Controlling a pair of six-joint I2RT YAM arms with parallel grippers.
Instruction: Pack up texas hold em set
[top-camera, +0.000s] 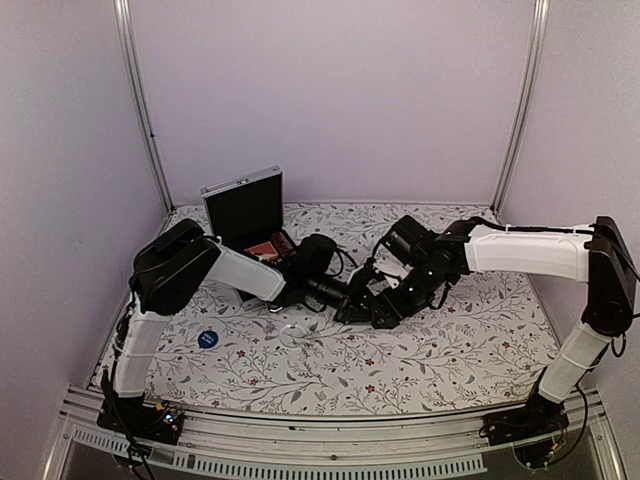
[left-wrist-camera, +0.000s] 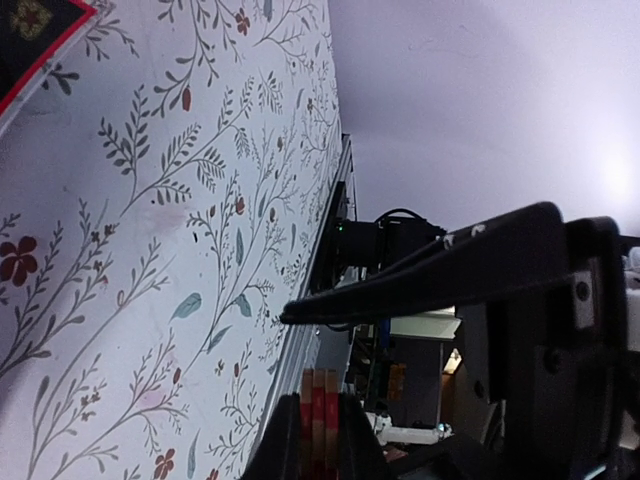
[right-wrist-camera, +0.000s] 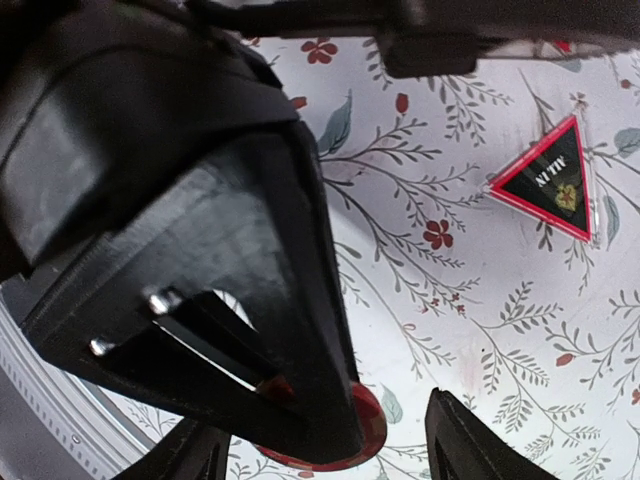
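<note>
Left hand (left-wrist-camera: 318, 420) on chips (left-wrist-camera: 320, 390) (red stack)

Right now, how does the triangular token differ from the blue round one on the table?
Shape: the triangular token is three-cornered, the blue round token a disc. Colour: the triangular token is black with a red border and gold emblem; the blue round token is blue. Place: the triangular token lies nearer the middle, the blue round token further left. Both lie flat on the floral tablecloth, outside the briefcase.
</note>
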